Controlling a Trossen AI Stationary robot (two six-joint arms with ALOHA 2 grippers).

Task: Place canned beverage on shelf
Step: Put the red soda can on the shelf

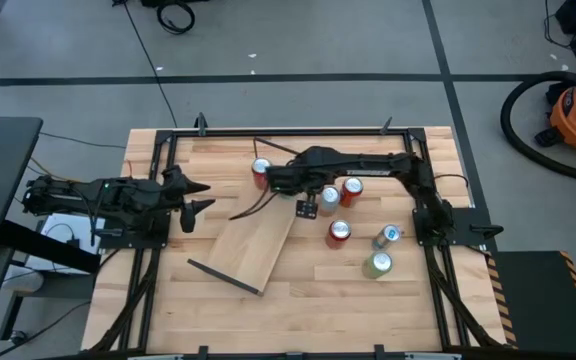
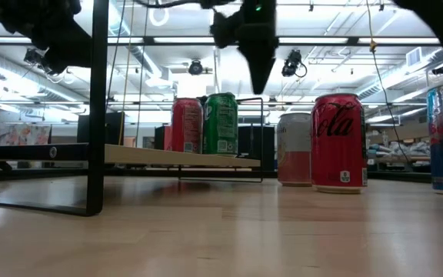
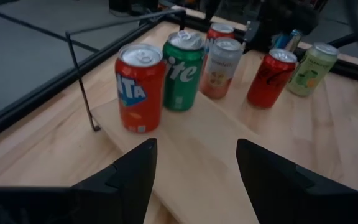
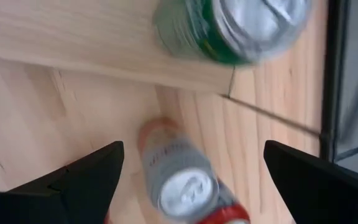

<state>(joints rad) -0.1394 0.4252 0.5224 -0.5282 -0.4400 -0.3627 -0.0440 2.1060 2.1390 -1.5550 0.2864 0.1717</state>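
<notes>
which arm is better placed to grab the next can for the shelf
Probably the right. Its open gripper hangs directly above the pale pink can standing on the table just off the shelf. The left gripper waits at the shelf's far side, away from the loose cans.

Glossy metal cans point(image 3: 140, 87) stand on the smooth light-wood shelf point(image 3: 197, 149) with thin wire brackets.

Orange can point(image 3: 140, 87) and green can point(image 3: 183, 70) stand on the shelf point(image 3: 197, 155).
</notes>
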